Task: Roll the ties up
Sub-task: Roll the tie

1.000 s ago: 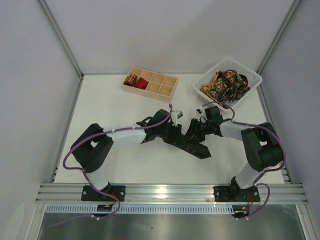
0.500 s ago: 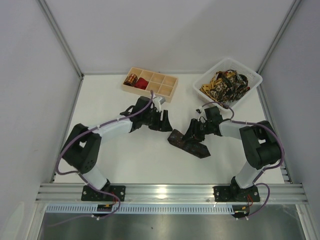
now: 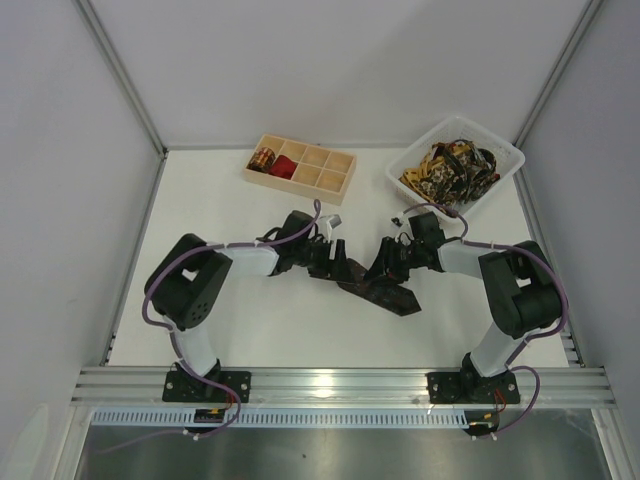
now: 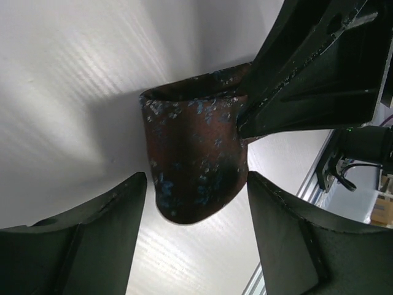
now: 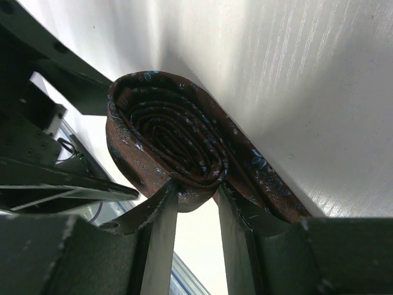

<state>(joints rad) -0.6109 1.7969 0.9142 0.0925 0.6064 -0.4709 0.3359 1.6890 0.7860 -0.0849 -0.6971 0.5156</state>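
1. We see a dark brown patterned fabric necktie (image 3: 378, 290), mostly coiled, lying mid-way across the white table (image 3: 250, 325).
2. Our right gripper (image 5: 195, 192) pinches the coil's edge.
3. Our left gripper (image 4: 196, 184) stands apart, its fingers flanking the coil without touching it.

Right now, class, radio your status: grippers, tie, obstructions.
Right gripper shut on dark brown tie, partly rolled. Left gripper open astride its coil. Nothing blocking.

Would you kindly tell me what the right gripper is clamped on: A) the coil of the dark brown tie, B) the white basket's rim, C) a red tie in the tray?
A: the right wrist view shows the right gripper pinching the coiled dark brown tie.
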